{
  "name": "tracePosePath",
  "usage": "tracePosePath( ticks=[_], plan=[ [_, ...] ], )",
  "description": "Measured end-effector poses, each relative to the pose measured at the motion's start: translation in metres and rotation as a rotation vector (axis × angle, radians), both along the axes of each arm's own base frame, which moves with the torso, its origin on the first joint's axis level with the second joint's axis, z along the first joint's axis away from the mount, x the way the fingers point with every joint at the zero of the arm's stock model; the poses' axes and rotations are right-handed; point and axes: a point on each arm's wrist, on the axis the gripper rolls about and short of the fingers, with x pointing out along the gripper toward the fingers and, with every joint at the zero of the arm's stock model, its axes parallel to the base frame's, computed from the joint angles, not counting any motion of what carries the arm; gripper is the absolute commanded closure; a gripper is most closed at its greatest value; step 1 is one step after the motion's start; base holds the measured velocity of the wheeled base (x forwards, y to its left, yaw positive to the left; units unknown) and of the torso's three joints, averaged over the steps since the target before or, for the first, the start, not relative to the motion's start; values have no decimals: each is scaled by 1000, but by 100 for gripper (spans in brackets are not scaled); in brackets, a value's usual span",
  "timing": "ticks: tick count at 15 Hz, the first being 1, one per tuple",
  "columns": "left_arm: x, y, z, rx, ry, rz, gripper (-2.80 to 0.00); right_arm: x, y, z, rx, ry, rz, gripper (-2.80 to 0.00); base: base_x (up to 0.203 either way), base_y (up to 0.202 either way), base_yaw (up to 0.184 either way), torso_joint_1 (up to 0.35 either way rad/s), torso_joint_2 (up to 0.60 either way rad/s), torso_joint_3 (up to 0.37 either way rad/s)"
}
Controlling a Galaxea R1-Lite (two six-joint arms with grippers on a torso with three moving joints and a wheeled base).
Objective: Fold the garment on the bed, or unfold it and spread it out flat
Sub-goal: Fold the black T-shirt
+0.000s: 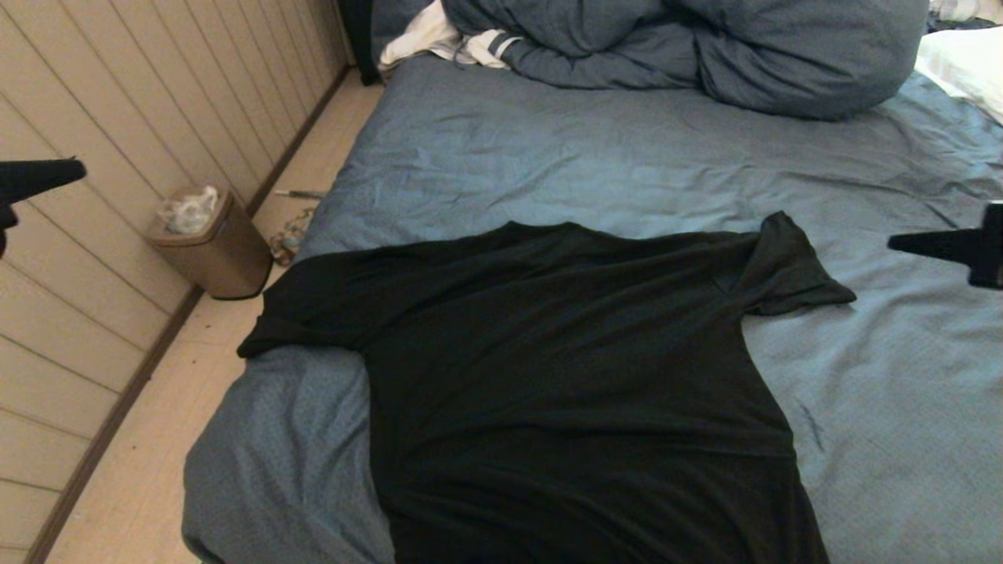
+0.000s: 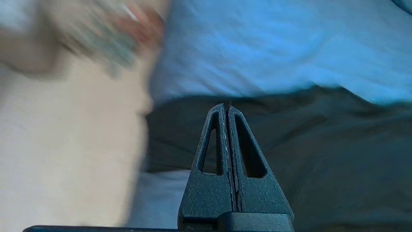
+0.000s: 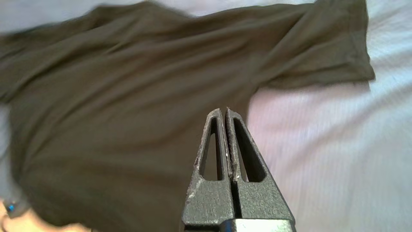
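The black T-shirt (image 1: 564, 376) lies spread flat, plain side up, across the lower middle of the frame on the bed (image 1: 627, 157) with its wrinkled slate-blue sheet. One sleeve reaches toward the left edge of the mattress, the other points right, and the hem runs out of the bottom of the frame. Since it is already laid out, the job left is probably folding.

The left gripper (image 1: 74, 168) shows at the left edge, over the floor side, and the right gripper (image 1: 897, 244) at the right edge, over bare sheet. Both are clenched on nothing and apart from the cloth, flanking the shirt, likely so each can take a sleeve or shoulder.

A bunched blue-grey duvet (image 1: 705, 47) fills the top, well apart from the shirt, and a brown waste bin (image 1: 211, 251) stands on the floor at the left.
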Motion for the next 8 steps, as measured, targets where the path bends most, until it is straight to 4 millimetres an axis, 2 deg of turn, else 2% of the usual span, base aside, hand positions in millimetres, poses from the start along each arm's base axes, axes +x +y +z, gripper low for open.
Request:
tracePosePath(
  ticks=[3,6,7,8],
  plan=[
    [48,-2,-10,-68,174,-138,0,86,-42,3,48,81,-62,0,0,0,0,0,0,0],
    [84,6,-23,-109,264,-158,0,144,-101,-10,80,168,-159,0,0,0,0,0,0,0],
    [93,11,-27,-118,280,-157,0,157,-120,-18,88,196,-191,-280,0,0,0,0,0,0],
    [100,16,-30,-132,296,-166,0,167,-136,-28,93,230,-214,-280,0,0,0,0,0,0]
  ],
)
